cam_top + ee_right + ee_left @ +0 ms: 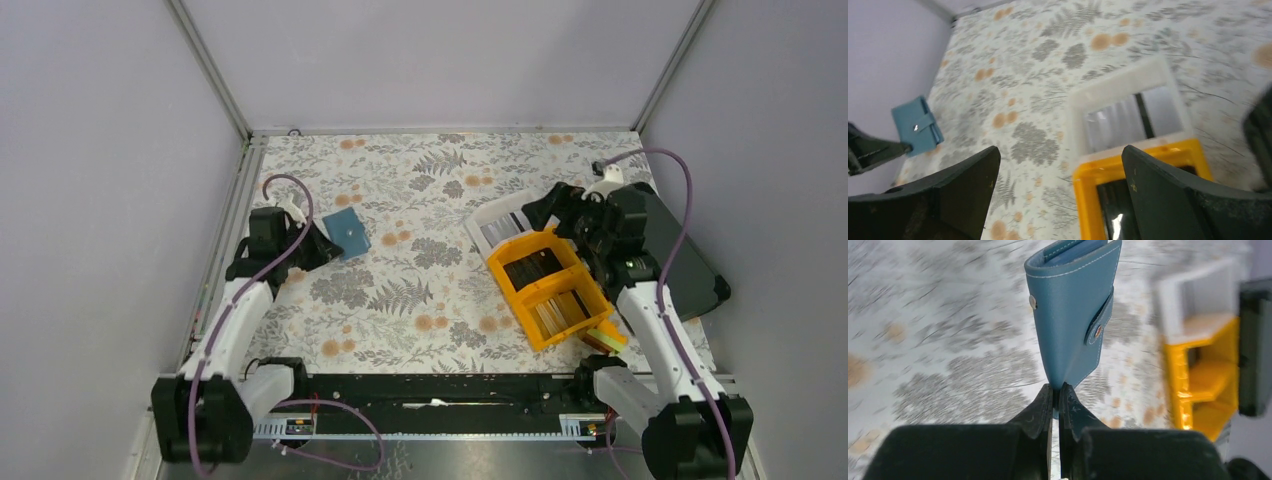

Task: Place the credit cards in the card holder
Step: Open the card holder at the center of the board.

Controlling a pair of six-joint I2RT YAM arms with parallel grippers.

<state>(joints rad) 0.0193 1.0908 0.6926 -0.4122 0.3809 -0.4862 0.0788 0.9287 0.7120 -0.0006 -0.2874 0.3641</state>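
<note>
Card holder [348, 233] left, cards [532, 268] seemingly right

Teal-blue card holder [1073, 315], orange bin [550, 285], white bin [1125, 112], floral tablecloth [400, 300].

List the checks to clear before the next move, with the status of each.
1. Grip: left pincer shut on the card holder edge, ok.
2. Pockets reachable: not ok, card holder folded shut, tab across it.
3. Free arm ready: right pincer open, ok.
4. Card in hand: not ok, credit cards lie in the orange bin.
5. Holder lifted off the table: ok.
</note>
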